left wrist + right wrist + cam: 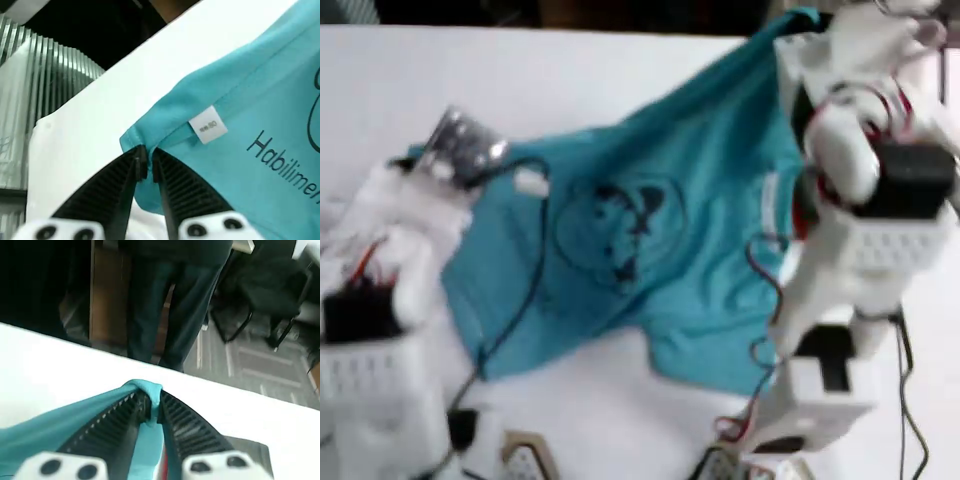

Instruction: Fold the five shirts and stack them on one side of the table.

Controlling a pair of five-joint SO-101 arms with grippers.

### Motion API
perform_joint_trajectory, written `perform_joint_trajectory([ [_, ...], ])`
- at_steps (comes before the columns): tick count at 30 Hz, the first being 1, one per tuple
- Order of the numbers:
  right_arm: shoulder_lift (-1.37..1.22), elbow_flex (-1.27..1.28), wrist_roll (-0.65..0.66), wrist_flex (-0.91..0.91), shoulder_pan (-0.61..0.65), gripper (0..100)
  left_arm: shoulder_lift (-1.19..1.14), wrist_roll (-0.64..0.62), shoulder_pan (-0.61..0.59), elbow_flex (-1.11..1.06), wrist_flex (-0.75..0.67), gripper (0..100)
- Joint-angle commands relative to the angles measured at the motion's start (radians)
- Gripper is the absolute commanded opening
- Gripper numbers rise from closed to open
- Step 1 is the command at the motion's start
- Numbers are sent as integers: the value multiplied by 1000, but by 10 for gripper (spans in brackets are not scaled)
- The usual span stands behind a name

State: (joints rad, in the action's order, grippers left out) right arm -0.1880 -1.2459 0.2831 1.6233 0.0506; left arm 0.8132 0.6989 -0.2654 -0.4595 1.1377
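Holds one teal shirt (650, 240) with both grippers over a white table (470, 70). Clamps the left gripper (417, 160) tight on a corner of the cloth near the left edge of the tabletop. In the left wrist view, presses the black ribbed fingers (125, 175) together on a seam at the edge of the shirt (240, 100), near a small white tag (207, 125) sewn into that seam. Clamps the right gripper (798, 30) tight on another corner at the far right corner of the tabletop, and draws the cloth up to a peak there. In the right wrist view, nips a small tuft of the shirt (75, 420) between the closed fingertips, with the far edge of the table (50, 355) beyond. Stretches the fabric on a slant between the two grips. Lets the rest lie wrinkled across the middle of the tabletop, with the dark print (625, 225) face up and the loose lower part reaching toward the near edge between the two arm bases.
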Motion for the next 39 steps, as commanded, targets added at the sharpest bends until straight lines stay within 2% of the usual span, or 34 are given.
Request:
perform_joint_trajectory([
  [1, -70, -21, 6, -51, -5, 20, -201, 46, 14, 87, -81, 25],
  [8, -193, -21, 6, -150, -10, 20, -660, 66, 11, 513, -64, 25],
  [20, -351, -21, 6, -274, -13, 20, -1341, 69, 48, 1392, 227, 25],
  [25, -357, -21, 2, -337, -24, 20, -1544, 130, 60, 1721, 334, 25],
  [31, -378, -14, -2, -352, -21, 20, -1680, 87, 60, 1914, 431, 25],
  [34, -420, -12, -2, -335, -21, 20, -1717, -2, 61, 1926, 451, 25],
  [39, -458, -17, -2, -243, -21, 20, -1768, -5, 60, 1920, 560, 25],
])
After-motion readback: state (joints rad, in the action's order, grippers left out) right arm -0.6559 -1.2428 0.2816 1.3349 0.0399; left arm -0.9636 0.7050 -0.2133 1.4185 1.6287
